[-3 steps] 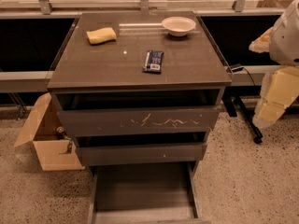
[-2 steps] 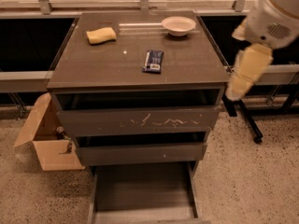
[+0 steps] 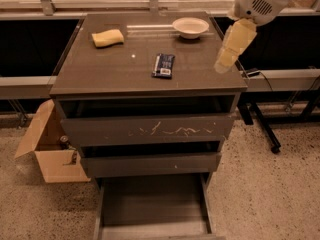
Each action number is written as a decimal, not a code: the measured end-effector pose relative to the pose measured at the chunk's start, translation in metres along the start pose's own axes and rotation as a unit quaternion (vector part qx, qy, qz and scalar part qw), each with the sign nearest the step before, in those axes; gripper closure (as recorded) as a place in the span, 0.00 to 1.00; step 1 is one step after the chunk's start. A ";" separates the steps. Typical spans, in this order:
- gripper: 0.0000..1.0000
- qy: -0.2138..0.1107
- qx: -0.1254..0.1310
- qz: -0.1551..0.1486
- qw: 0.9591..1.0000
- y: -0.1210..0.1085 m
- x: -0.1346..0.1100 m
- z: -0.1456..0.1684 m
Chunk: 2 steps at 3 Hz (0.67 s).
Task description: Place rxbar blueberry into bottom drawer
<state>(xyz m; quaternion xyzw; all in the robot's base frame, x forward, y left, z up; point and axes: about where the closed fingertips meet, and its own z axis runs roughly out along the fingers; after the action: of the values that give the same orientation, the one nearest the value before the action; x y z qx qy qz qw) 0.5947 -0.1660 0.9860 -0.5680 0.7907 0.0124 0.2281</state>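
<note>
The rxbar blueberry (image 3: pixel 163 65), a flat dark blue bar with white markings, lies on the cabinet top (image 3: pixel 100 76) near its middle. The bottom drawer (image 3: pixel 150 204) is pulled out at the foot of the cabinet, and its flat grey floor is bare. My gripper (image 3: pixel 224 64), cream-coloured, hangs from the white arm above the right edge of the cabinet top. It is to the right of the bar, apart from it, and holds nothing that I can see.
A yellow sponge (image 3: pixel 107 37) and a white bowl (image 3: pixel 190 27) sit at the back of the top. The scratched top drawer (image 3: pixel 150 130) and the middle drawer (image 3: pixel 150 164) stand slightly out. A cardboard box (image 3: pixel 50 154) is at the left and a wheeled black stand leg (image 3: pixel 262 129) at the right.
My arm has swung in from the far right, and the gripper now hangs over the cabinet's right edge, closer to the bar. The bar and the drawers have not moved.
</note>
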 end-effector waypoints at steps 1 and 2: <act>0.00 -0.003 0.003 0.004 1.000 -0.002 -0.002 0.001; 0.00 -0.029 0.031 0.052 0.998 -0.031 -0.029 0.022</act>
<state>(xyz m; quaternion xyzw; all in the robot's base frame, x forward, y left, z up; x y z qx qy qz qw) 0.6377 -0.1453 0.9849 -0.5182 0.8123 0.0160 0.2672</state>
